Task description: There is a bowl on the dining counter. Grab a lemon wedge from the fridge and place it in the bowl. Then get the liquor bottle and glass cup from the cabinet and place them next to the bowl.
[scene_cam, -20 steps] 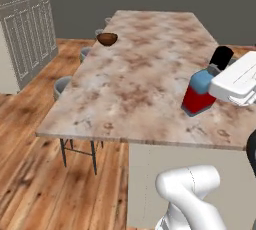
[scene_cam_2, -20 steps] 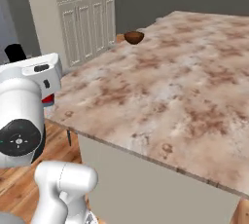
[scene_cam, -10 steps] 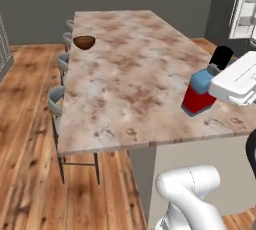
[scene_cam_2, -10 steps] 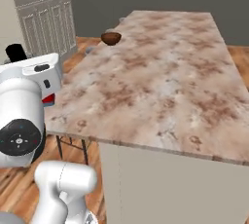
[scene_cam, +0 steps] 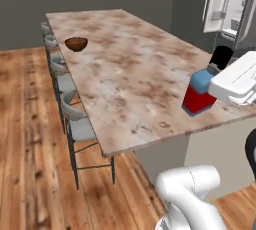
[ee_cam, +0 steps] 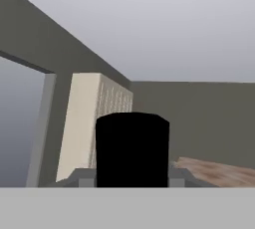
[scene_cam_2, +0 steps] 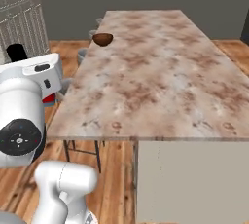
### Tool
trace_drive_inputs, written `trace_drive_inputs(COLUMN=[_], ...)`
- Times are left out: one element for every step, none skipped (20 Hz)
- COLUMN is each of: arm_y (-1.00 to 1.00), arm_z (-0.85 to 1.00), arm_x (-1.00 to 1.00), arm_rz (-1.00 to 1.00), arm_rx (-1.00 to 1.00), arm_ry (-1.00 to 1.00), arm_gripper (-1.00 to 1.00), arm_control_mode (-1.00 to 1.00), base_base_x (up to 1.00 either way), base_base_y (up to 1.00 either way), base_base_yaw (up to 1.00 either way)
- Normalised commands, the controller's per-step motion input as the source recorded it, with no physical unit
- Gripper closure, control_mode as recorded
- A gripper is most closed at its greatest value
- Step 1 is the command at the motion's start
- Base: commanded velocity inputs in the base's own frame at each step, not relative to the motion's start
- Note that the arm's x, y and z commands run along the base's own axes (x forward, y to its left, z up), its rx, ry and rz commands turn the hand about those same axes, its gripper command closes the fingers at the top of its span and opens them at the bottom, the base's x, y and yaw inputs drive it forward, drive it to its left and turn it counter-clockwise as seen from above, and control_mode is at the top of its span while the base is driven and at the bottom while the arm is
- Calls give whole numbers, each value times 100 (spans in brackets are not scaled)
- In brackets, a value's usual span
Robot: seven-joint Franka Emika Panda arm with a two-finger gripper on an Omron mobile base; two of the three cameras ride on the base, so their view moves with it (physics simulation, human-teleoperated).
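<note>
Red and blue with a black cap, the bottle [scene_cam: 202, 92] is hanging upright in the gripper [scene_cam: 220, 81], level with the near end of the dining counter [scene_cam: 130, 74]. In the hand view its cap [ee_cam: 132, 149] is sitting squarely between the two tips, so the jaws are pinching the bottle partway closed.

The bowl [scene_cam: 76, 44] is resting well apart from it, about midway along the edge by the stools [scene_cam: 75, 124]. Whether the lemon wedge is lying inside is too small to tell.

Risks, as I judge them: the bottle could be clipping the counter edge while being carried over, or tipping if released off-level. Setting it down too close could be nudging the bowl.

No label or writing is readable on the bottle.
</note>
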Motion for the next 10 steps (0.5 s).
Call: trace_drive_inputs(arm_y=[0, 0, 0, 0, 0, 0, 0, 0, 0, 0], arm_z=[0, 0, 0, 0, 0, 0, 0, 0, 0, 0], arm_x=[0, 0, 0, 0, 0, 0, 0, 0, 0, 0], arm_rz=[0, 0, 0, 0, 0, 0, 0, 0, 0, 0], arm_rx=[0, 0, 0, 0, 0, 0, 0, 0, 0, 0], arm_ry=[0, 0, 0, 0, 0, 0, 0, 0, 0, 0], arm_gripper=[100, 100, 100, 100, 100, 100, 100, 100, 100, 100], arm_control_mode=[100, 100, 100, 100, 100, 100, 100, 100, 100, 100], base_base_x=[-32, -34, -34, -33, -30, -24, -21, -17, -15, -12], base_base_y=[96, 96, 95, 95, 95, 97, 99, 100, 100, 100], base_base_yaw=[-36, -35, -35, -35, -36, -37, -38, -38, -38, -38])
